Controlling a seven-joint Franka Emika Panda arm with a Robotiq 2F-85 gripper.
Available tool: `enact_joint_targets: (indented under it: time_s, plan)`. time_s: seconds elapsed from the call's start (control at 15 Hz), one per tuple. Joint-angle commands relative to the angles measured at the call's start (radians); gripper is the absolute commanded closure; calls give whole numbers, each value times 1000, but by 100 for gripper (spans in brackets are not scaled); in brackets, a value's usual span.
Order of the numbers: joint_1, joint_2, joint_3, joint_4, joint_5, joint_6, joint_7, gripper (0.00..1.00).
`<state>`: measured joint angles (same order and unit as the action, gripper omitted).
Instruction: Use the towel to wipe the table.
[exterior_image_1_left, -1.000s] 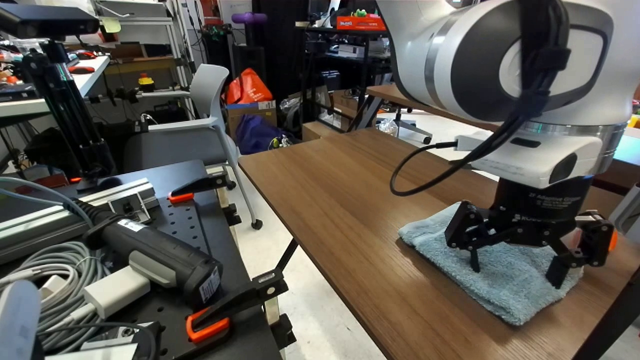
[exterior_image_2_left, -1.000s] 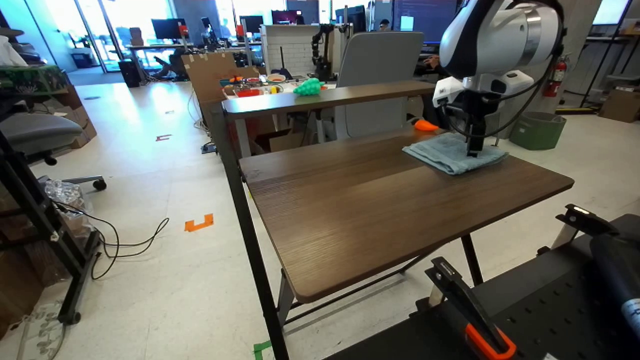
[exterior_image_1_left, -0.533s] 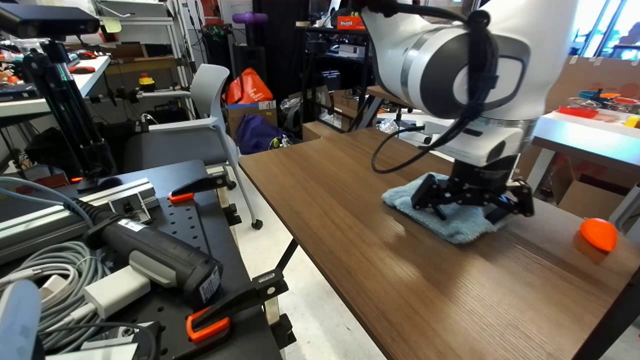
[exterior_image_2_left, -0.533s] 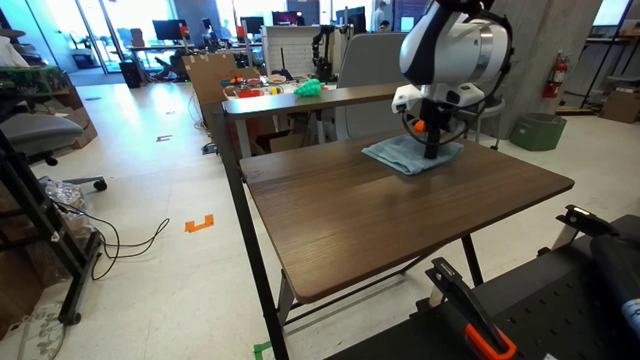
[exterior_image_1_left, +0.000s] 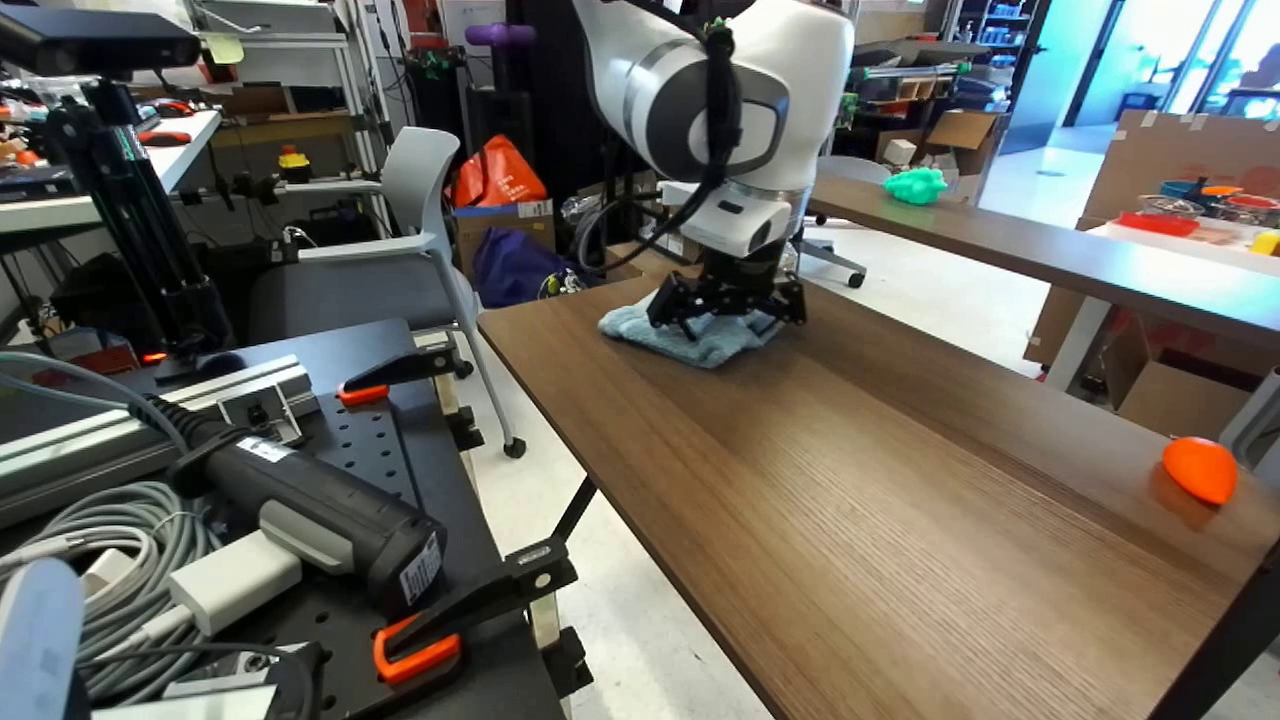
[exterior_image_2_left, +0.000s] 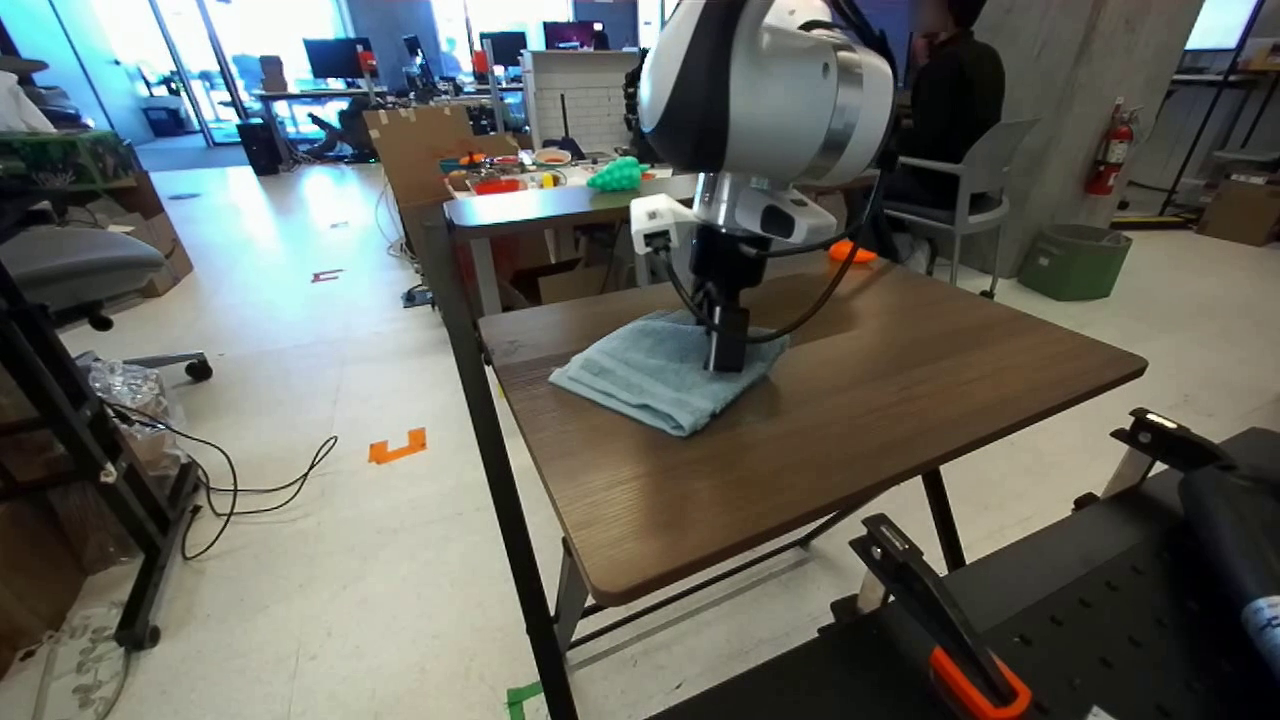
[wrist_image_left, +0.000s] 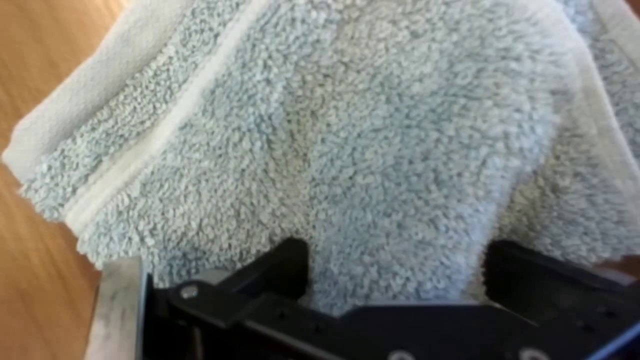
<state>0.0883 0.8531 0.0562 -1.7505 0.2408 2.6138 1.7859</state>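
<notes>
Tbl (exterior_image_2_left: 900, 420): towel (exterior_image_2_left: 640, 370) btwn pincer (wrist_image_left: 397, 257) fingers (wrist_image_left: 287, 270)

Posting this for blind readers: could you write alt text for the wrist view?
A fuzzy blue-gray towel fills most of the picture, bulging between two black robot fingers near the bottom. Brown table shows at left.
</notes>
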Motion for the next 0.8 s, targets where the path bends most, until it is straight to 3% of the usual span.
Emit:
enact_joint_targets:
  time_s: [0.0, 0.4, 0.53, 0.67, 0.73]
  plan:
    - [-34, -97, 82, -170, 66, 43, -169, 0]
    - [-183, -339, 229, -415, 307, 194, -562, 0]
    - [-274, -423, 306, -463, 454, 208, -718, 0]
    - [-422, -502, 433, -489, 619, 164, -858, 0]
    - [-221, -415, 249, -414, 574, 159, -791, 0]
